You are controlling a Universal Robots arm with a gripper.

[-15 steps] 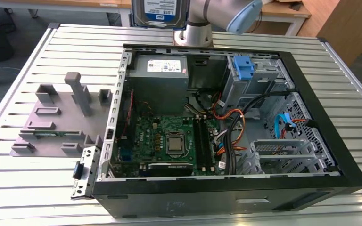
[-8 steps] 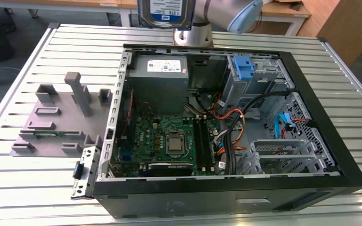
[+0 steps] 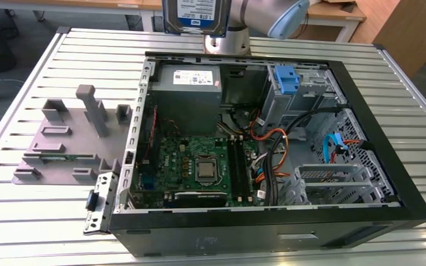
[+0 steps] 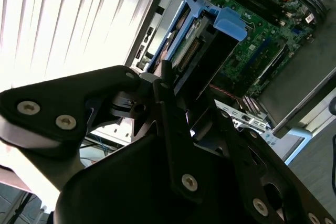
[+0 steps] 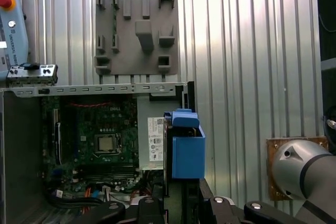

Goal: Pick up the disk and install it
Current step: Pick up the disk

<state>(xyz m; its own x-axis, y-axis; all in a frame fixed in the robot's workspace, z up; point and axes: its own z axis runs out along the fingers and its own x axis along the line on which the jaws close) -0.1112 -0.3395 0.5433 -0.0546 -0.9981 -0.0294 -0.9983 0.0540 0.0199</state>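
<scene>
In the second wrist view the hand (image 4: pixel 178 90) is closed on the disk (image 4: pixel 184 51). Its black fingers (image 4: pixel 170 108) press against the near end, and the blue bracket juts out beyond them. Past the disk's far end lies the green circuit board (image 4: pixel 262 30) of the open computer case (image 4: pixel 157 11).

In the first wrist view the disk (image 5: pixel 187 153) stands edge-on straight out from the hand (image 5: pixel 178 205), blue bracket outermost. It is above the case wall (image 5: pixel 105 88), beside the circuit board (image 5: pixel 100 135). Farther out from the hand, a grey holder plate (image 5: pixel 135 30) lies on the ribbed bench (image 5: pixel 236 51).

In the exterior view the disk (image 3: pixel 196 15) hangs label-forward, clear of the computer case (image 3: pixel 390 166). It is above the grey power box (image 3: pixel 187 83), with the arm (image 3: pixel 268 14) just behind it. The grey holder plate (image 3: pixel 57 149) sits on the bench (image 3: pixel 20 233) towards the exterior view's left.
</scene>
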